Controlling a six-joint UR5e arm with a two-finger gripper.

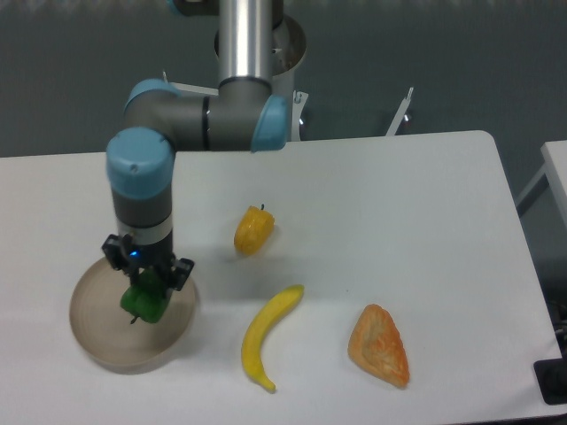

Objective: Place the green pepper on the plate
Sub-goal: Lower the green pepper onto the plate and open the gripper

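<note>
While held, green pepper (146,304) looks glossy, lumpy

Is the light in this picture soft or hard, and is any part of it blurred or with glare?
Fixed camera view: the light is soft and comes from above, so the banana and yellow pepper cast only faint, short shadows; the whole picture is slightly soft, and the pincer over the plate lacks fine detail; the green pepper is dark, with little glare.
</note>
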